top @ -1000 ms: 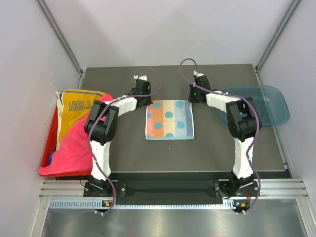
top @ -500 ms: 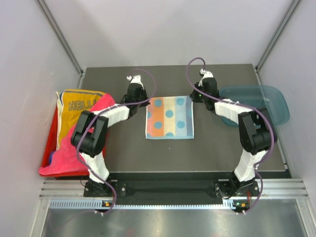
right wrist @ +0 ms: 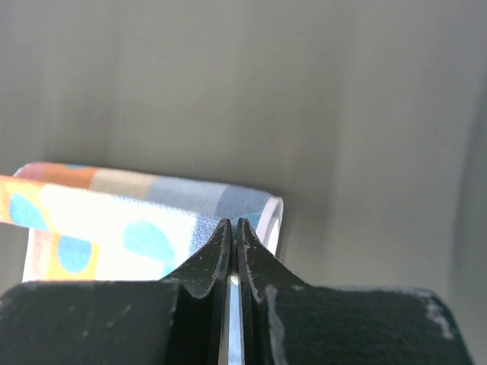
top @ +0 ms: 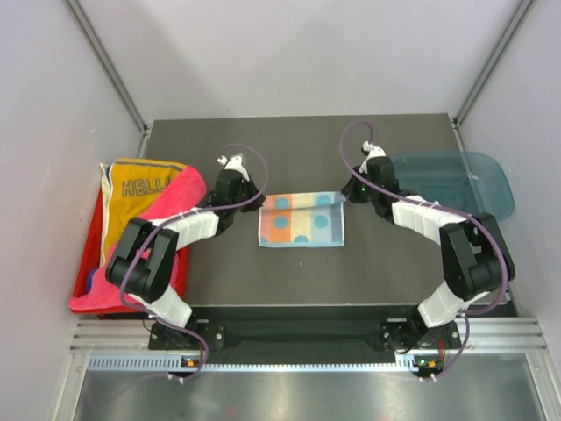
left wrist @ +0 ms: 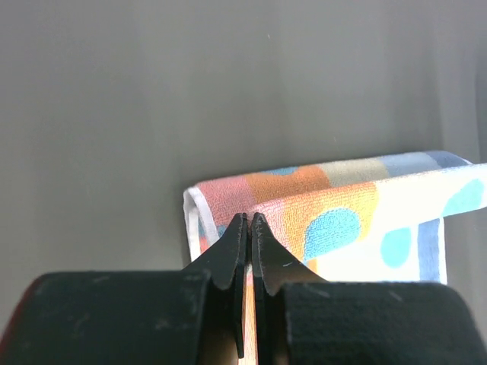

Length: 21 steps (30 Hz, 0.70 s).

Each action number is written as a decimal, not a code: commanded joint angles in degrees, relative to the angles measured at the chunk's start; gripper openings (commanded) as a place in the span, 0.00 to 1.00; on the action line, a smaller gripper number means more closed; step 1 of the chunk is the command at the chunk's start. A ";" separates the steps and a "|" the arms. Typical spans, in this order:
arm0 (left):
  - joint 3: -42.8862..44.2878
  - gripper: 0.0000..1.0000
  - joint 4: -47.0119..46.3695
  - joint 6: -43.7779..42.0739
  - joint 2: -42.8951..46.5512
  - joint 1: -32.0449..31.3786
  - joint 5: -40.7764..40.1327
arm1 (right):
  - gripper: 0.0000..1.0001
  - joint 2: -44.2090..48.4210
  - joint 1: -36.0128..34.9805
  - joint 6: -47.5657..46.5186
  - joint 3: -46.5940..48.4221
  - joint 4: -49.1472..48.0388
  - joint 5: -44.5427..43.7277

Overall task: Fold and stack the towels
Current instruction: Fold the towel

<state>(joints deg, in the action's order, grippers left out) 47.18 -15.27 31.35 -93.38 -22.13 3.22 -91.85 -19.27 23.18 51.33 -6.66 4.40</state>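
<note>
Top external view: dotted towel (top: pixel 301 219) lies mid-bench, striped orange, cream and blue with teal dots, its far edge curled over into a doubled band. Left tool (top: pixel 260 200) is at the towel's far-left corner and right tool (top: pixel 344 195) at its far-right corner, the two arms reaching in from either side.

Left wrist view: fingers pressed together, only a thin sliver between them, and that sliver is filled with pale cloth. The upper layer of the towel runs straight into the tips, so the left tool is pinching the towel's edge. Beyond the tips the cloth turns under in a rounded fold (white hem showing at the left end).

Right wrist view: fingers likewise pressed together on a thin white line of cloth. The top layer of the towel leads into the tips from the left, with the rounded fold lying just past them on the dark bench (top: pixel 298 281). The right tool is pinching the same towel.

Other items, untouched: yellow towel (top: pixel 140 189) and pink towel (top: pixel 131 263) heaped on the red tray (top: pixel 86 279) at the left edge, and the teal bin (top: pixel 478 184) at the right, near the right arm.
</note>
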 commanded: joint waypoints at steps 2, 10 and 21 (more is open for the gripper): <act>-3.75 0.00 -2.75 1.08 4.61 -0.37 -0.94 | 0.00 3.70 -0.42 1.60 -2.28 2.96 -1.06; -7.88 0.00 -1.78 1.96 8.39 -1.51 -1.73 | 0.00 7.12 -2.18 4.24 -6.77 5.07 -0.18; -10.61 0.00 -0.03 2.13 11.47 -2.65 -2.52 | 0.00 9.85 -4.46 5.56 -9.14 6.48 -1.59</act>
<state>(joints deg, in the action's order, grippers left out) 37.43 -15.00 33.34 -84.12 -24.75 2.79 -84.23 -22.65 28.32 42.63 -0.58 5.17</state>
